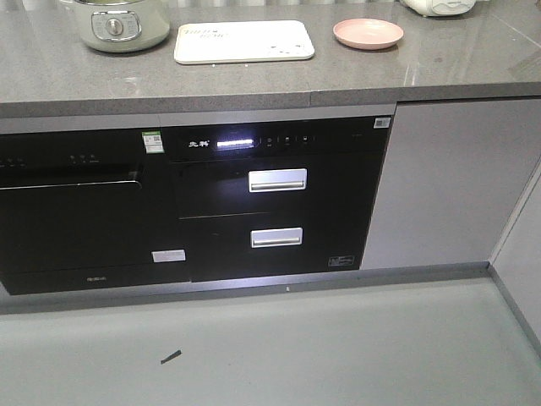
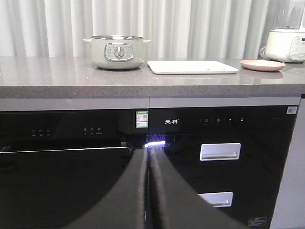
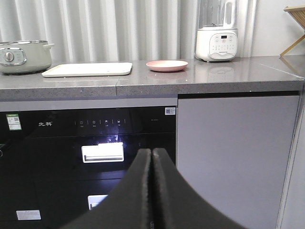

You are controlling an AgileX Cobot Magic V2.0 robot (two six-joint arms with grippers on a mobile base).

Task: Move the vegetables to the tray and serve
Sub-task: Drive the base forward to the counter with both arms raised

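Observation:
The cream-white tray (image 1: 243, 42) lies flat on the grey counter (image 1: 51, 68) and carries nothing; it also shows as the tray (image 2: 192, 67) in the left wrist view and the tray (image 3: 87, 69) in the right wrist view. No vegetables are in view. My left gripper (image 2: 147, 150) is shut, with nothing between its fingers, and hangs below counter height in front of the black appliance front. My right gripper (image 3: 151, 150) is also shut and holds nothing; it sits low, by the seam between the black front and a grey cabinet door. Neither gripper appears in the front view.
A pale green cooking pot (image 1: 118, 24) stands left of the tray, and a round pink plate (image 1: 368, 33) lies to its right. A white blender (image 3: 217, 43) stands further right. Black built-in appliances (image 1: 279, 203) and a grey cabinet door (image 1: 439, 178) fill the space under the counter.

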